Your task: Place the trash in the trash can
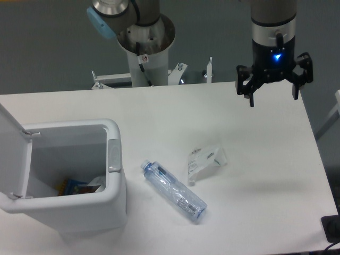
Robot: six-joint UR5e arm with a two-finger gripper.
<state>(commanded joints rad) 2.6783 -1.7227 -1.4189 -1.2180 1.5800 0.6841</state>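
A long clear blue-tinted plastic bottle (173, 190) lies diagonally on the white table, just right of the trash can. A crumpled clear wrapper with a white label (204, 159) rests a little above and to the right of the bottle. The trash can (112, 127) is a large white bin at the lower left, its lid flipped open to the left. My gripper (273, 98) hangs open high over the table's far right side, well away from both pieces of trash, with nothing between its fingers.
Inside the bin lie some coloured items (79, 186). The arm's base column (146, 53) stands behind the table's far edge. The table's right edge (319, 159) runs close below the gripper.
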